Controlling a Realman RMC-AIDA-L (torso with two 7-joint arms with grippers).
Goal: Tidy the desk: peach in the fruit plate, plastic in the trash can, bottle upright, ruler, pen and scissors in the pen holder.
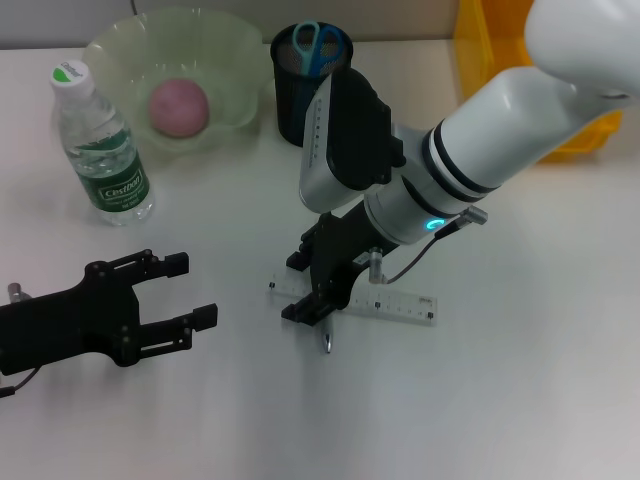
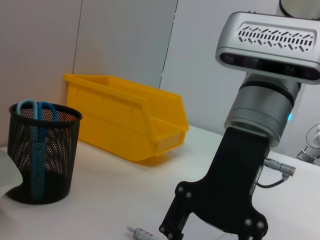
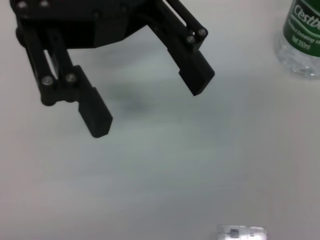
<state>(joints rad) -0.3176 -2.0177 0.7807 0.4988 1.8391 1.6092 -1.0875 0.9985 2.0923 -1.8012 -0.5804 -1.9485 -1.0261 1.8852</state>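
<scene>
Tidying stands well advanced on the white desk (image 1: 540, 400): at upper left of the head view the pink round peach (image 1: 178, 106) already lies in the pale green ruffled fruit plate (image 1: 110, 45), the clear plastic water bottle with green label and cap (image 1: 101, 147) stands upright just left of it, and the blue-handled scissors (image 1: 314, 45) poke from the black mesh pen holder (image 1: 290, 95) at top centre. Left to do, on this evidence, is the clear plastic ruler (image 1: 395, 303), lying flat at centre frame; a small silvery tip beside it may be the pen, though that cannot be told for certain. The right gripper (image 1: 308, 285), black beneath a white-and-silver arm, is down over the ruler's left end, its jaws spread and not pinching it. The left gripper (image 1: 190, 295) hovers at lower left, jaws spread and holding nothing, as the right wrist view confirms. A yellow plastic bin (image 2: 130, 117) sits at the desk's far right edge, likely the trash can, with plain pale wall panels behind. No loose plastic scrap shows.
</scene>
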